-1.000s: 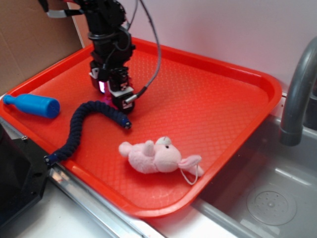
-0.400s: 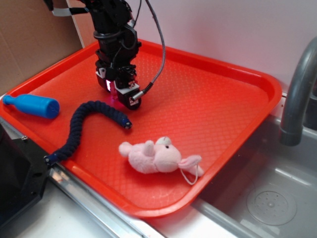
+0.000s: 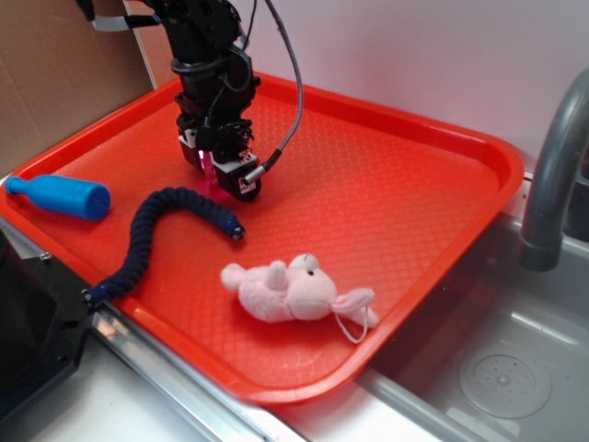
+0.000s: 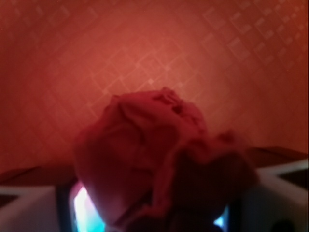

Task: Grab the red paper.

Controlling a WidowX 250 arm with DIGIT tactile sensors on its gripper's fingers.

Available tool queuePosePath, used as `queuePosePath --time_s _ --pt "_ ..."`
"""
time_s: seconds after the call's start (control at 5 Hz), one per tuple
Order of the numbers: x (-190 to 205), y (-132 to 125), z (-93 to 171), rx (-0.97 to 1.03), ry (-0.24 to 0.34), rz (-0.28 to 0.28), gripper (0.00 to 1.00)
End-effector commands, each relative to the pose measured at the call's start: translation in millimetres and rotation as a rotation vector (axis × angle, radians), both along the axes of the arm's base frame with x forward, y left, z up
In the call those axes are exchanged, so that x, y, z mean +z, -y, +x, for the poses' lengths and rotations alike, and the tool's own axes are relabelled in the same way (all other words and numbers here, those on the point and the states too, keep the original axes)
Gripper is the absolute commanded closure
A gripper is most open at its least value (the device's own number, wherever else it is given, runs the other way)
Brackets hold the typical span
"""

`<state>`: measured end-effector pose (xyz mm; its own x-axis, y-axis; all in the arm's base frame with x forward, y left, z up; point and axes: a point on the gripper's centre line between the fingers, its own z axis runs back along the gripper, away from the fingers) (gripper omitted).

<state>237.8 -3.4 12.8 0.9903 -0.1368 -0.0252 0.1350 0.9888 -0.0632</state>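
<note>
Between the tool's (image 3: 218, 172) jaws — the red paper (image 4: 154, 154), above the tray (image 3: 386, 184).

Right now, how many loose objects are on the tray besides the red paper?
3. The blue bottle lies at the tray's left edge, the dark braided rope curves below the gripper, and the pink plush bunny lies near the front. The gripper may hide more.

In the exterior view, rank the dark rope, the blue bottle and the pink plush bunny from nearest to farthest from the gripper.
From the gripper, holding the red paper:
1. Dark rope: its upper curve lies just in front of the gripper.
2. Blue bottle and pink plush bunny: too close to call; bottle at the tray's left edge, bunny toward the front.
</note>
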Motion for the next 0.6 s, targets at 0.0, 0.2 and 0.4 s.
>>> queuePosePath --time_s 0.0,0.2,0.4 --pt "24.2 7.4 -2.2 0.053 0.014 0.034 1.0" --pt "73.4 2.0 -20.2 0.14 0.091 0.058 1.0" --pt "122.8 -6.1 -29.5 0.167 0.126 0.034 1.0"
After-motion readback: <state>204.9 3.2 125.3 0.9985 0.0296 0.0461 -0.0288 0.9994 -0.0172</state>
